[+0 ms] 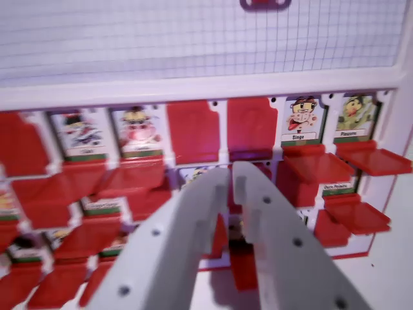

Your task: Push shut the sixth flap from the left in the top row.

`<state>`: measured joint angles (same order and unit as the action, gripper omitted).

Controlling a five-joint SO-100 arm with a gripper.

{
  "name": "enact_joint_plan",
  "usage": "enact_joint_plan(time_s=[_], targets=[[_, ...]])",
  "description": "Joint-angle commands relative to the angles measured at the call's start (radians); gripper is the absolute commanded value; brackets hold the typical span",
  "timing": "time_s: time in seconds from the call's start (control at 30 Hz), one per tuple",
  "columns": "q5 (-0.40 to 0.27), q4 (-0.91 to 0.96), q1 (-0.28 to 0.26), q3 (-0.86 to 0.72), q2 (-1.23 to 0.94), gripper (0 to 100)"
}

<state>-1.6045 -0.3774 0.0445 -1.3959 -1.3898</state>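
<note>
A white board (193, 87) carries rows of red flaps. In its top row, counting from the wrist view's left, a flap (19, 142) stands up red, two are down over pictures, and two red flaps (192, 129) stand up. The flap (311, 163) under the "Singe" picture (302, 119) then lies folded down, as does the last flap (374, 161). My grey gripper (231, 173) fills the lower middle. Its tips are nearly together with nothing between them, just below the fifth flap and left of the "Singe" flap. It hides part of the second row.
Lower rows hold many folded-down red flaps (352, 216) sticking out toward me, with small picture cards behind them. A white gridded panel (193, 32) rises above the board. The board's right frame (400, 116) runs along the wrist view's right edge.
</note>
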Motion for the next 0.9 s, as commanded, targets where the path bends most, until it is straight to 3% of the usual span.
enact_joint_plan(time_s=[0.0,0.27,0.53,0.87], targets=[[0.005,-0.014,-0.02,-0.032,-0.255,0],[-0.003,-0.075,-0.066,-0.199,-0.511,0],[-0.017,-0.123,-0.055,-0.359,-0.69,0],[-0.018,-0.189,-0.043,-0.396,-0.755,0]])
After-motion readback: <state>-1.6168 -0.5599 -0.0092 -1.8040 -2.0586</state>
